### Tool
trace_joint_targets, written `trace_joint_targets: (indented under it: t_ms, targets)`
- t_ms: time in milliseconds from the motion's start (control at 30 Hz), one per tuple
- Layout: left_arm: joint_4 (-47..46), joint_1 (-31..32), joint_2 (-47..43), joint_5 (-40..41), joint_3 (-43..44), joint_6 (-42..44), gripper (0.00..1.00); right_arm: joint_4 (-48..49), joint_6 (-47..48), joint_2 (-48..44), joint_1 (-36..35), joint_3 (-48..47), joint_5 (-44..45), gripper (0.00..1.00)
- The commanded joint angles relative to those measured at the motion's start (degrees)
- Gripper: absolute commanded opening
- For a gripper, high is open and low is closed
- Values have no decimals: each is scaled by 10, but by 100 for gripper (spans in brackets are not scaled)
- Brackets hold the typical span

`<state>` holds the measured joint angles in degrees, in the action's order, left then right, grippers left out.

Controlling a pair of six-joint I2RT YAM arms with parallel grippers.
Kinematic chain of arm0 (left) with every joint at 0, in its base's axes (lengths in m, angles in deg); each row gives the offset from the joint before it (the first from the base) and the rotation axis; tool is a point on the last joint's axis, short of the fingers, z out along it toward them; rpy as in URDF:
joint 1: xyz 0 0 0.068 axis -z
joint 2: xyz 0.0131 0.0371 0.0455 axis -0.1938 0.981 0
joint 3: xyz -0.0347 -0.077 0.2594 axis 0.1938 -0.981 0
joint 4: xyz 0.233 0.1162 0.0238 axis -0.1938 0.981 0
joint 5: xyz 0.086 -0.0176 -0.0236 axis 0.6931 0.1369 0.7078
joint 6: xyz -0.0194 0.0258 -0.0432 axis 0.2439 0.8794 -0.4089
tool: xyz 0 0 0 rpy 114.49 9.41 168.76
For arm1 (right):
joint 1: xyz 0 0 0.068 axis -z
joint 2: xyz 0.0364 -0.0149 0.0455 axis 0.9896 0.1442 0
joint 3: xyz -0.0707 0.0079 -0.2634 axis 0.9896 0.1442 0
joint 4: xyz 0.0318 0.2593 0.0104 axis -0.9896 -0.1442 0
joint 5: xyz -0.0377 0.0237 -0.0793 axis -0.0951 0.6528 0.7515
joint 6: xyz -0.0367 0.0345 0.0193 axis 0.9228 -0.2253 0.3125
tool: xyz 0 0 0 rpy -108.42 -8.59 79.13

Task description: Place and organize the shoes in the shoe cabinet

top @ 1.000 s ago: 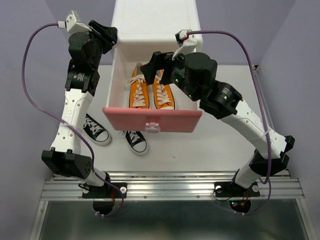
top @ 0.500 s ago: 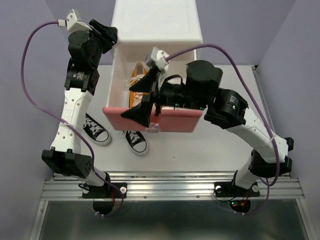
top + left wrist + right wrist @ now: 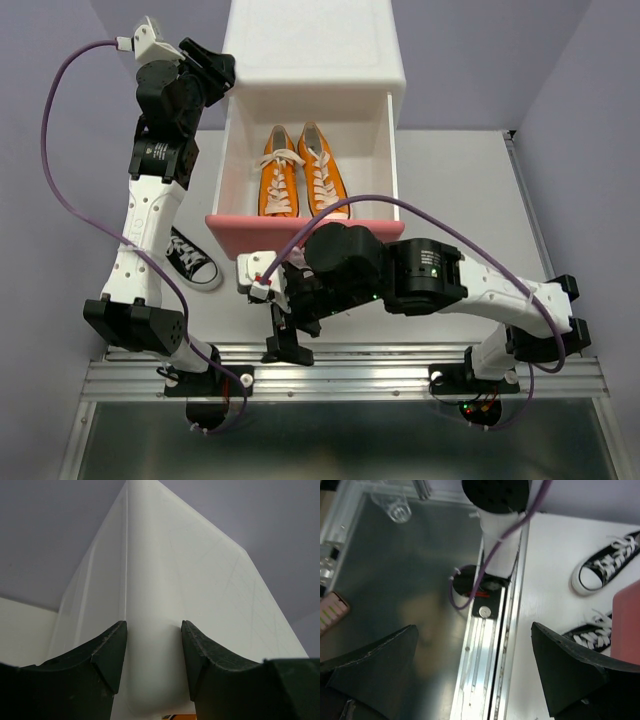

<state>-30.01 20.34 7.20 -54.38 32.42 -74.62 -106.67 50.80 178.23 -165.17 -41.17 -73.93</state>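
The white shoe cabinet (image 3: 315, 50) stands at the back with its dark pink drawer (image 3: 258, 232) pulled out. Two orange shoes (image 3: 280, 185) lie side by side inside it, toes toward the pink front. One black shoe (image 3: 190, 258) lies on the table left of the drawer. My right arm hides the second one from above; both black shoes (image 3: 607, 567) (image 3: 587, 637) show in the right wrist view. My left gripper (image 3: 215, 70) (image 3: 152, 645) is shut on the cabinet's front left corner. My right gripper (image 3: 283, 325) (image 3: 474, 627) hangs open and empty over the table's near edge.
An aluminium rail (image 3: 350, 375) (image 3: 490, 655) runs along the near edge and carries both arm bases. The left arm's base (image 3: 492, 510) and its purple cable (image 3: 460, 595) lie close to my right gripper. The pink drawer front (image 3: 627, 625) sits behind it.
My right arm has swung from above the open drawer down to the near edge, uncovering the orange shoes and covering one black shoe. The left arm has not moved.
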Motion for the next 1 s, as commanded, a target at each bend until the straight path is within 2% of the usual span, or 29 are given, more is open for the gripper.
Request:
trace_joint_targets:
  t_ms: [0, 100, 267, 467, 567, 700, 967]
  targets:
    - [173, 9, 39, -20, -37, 52, 57, 5, 12, -40, 8, 54, 40, 100]
    - [173, 8, 44, -20, -27, 53, 56, 17, -17, -53, 8, 104, 68, 100]
    - [171, 9, 48, -18, -21, 53, 56, 16, -60, -62, 8, 154, 204, 100]
    - [164, 9, 46, -22, -25, 48, 57, 14, -75, -51, 29, 156, 369, 100]
    - [163, 9, 46, -22, -23, 46, 57, 14, -111, -39, 90, 141, 372, 100]
    - [156, 9, 46, -25, -21, 42, 57, 17, -99, -4, 156, 90, 391, 100]
    - [149, 15, 48, -24, -22, 40, 56, 58, -83, 42, 226, 22, 402, 100]
